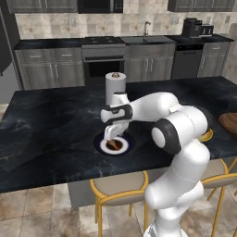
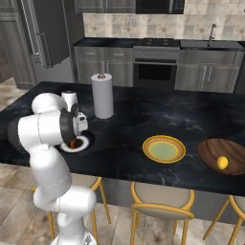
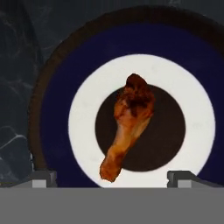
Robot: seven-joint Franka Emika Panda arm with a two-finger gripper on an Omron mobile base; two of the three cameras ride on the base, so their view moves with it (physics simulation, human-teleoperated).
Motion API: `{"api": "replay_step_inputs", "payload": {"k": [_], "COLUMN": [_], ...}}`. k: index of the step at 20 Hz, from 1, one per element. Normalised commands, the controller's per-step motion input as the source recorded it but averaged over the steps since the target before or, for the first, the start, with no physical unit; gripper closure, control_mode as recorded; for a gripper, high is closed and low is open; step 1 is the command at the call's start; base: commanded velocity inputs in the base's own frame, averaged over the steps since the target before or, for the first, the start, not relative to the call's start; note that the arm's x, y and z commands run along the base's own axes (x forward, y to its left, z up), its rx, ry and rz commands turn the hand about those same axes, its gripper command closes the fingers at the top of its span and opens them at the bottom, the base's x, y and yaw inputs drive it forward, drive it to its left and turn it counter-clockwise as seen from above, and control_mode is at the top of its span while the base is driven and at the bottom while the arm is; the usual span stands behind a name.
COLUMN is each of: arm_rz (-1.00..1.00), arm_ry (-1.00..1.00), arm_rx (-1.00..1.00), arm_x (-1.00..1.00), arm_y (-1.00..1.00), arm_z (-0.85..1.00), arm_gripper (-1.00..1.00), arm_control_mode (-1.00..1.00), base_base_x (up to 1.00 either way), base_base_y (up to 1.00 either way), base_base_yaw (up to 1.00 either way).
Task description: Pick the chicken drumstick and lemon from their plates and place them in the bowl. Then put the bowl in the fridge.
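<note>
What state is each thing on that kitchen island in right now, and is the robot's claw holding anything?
Chicken drumstick: lying on the blue-rimmed plate, not gripped.
Blue-rimmed plate: on the island, drumstick at its centre.
Gripper: open, just above the drumstick, holding nothing.
Lemon: already in the bowl.
Bowl: on the island, holding the lemon.
Yellow-orange plate: bare.
Paper towel roll: upright.

The chicken drumstick (image 3: 129, 124) is brown and orange. Its plate (image 3: 52, 109) has a dark blue rim, a white ring and a dark middle. The other plate (image 2: 163, 149) is yellow-orange with a green middle. The lemon (image 2: 222, 162) is bright yellow. The bowl (image 2: 210, 149) is dark brown.
</note>
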Motion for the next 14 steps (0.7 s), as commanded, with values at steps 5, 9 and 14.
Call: {"api": "replay_step_inputs", "payload": {"k": [5, 9, 14], "arm_rz": [-0.01, 0.0, 0.0], "arm_ry": [0.15, 0.08, 0.02], "arm_rx": [0.0, -0.08, -0.14], "arm_x": [0.43, 0.4, 0.3], "arm_y": [0.28, 0.19, 0.02], "arm_z": [-0.31, -0.33, -0.25], "arm_gripper": [-1.0, -1.0, -1.0], "arm_control_mode": [-1.0, -1.0, -1.0], "base_base_x": [0.0, 0.0, 0.0], "base_base_y": [0.0, 0.0, 0.0], "base_base_yaw": [0.0, 0.0, 0.0]}}
